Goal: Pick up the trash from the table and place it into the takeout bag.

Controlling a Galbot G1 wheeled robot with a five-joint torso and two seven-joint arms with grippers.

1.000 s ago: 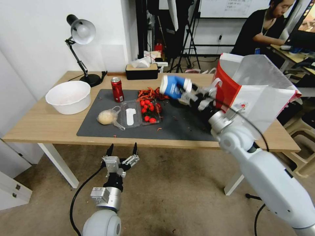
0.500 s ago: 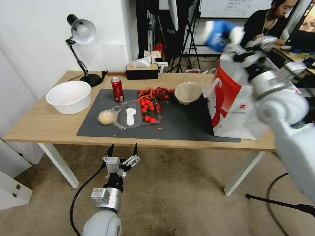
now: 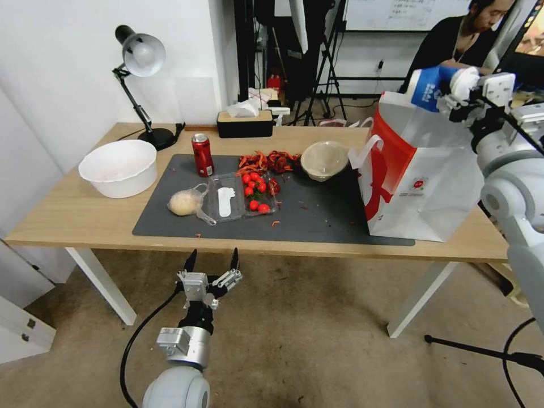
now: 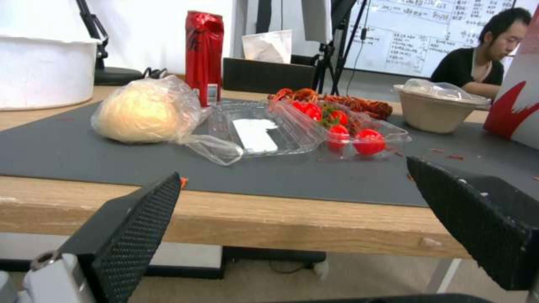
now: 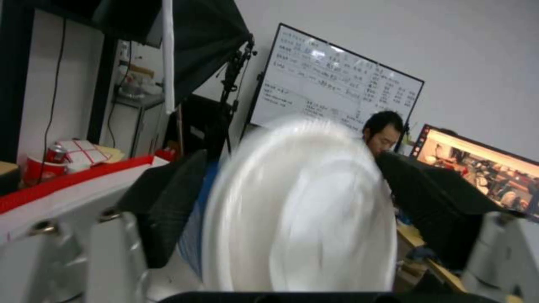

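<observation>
The blue-and-white cup (image 3: 432,86) lies on its side in the air, released from the opening fingers of the right end effector (image 3: 460,95), just above the open top of the takeout bag (image 3: 422,170). In the right wrist view the cup's white lid (image 5: 303,210) faces the camera, with a black finger (image 5: 168,202) opening away on each side. The bag stands upright at the right end of the table (image 3: 68,218), its base overlapping the right edge of the dark grey mat (image 3: 317,218). On the mat rest the beige lidded bowl (image 3: 324,160), red soda can (image 3: 202,154) and bagged bun (image 3: 184,202). The left end effector (image 3: 209,262) is in front of the table's near edge with fingers spread apart, over bare floor.
</observation>
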